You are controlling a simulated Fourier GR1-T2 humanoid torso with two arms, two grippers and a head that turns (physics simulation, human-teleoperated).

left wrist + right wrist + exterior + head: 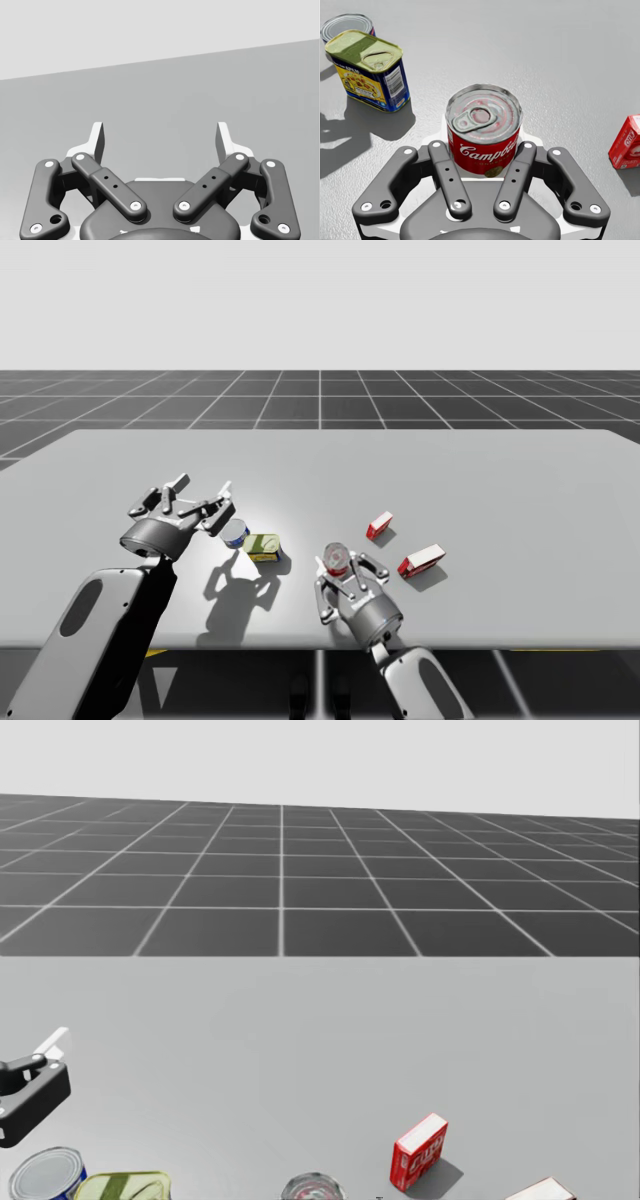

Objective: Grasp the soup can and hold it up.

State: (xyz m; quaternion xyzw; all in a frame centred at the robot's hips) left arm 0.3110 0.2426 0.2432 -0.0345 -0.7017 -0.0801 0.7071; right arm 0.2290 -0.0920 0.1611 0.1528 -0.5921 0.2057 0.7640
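Observation:
The soup can, red and white with a silver pull-tab lid, stands upright between the fingers of my right gripper, which press it from both sides. From above, the soup can and my right gripper sit near the table's front, just right of the middle. The can's lid peeks in at the lower edge of the head view. My left gripper hovers open at the left, just left of a blue can; nothing lies between its fingers.
A low blue can and a rectangular tin with a green lid lie left of the soup can. Two small red boxes lie to its right. The grey table stretches bare behind them.

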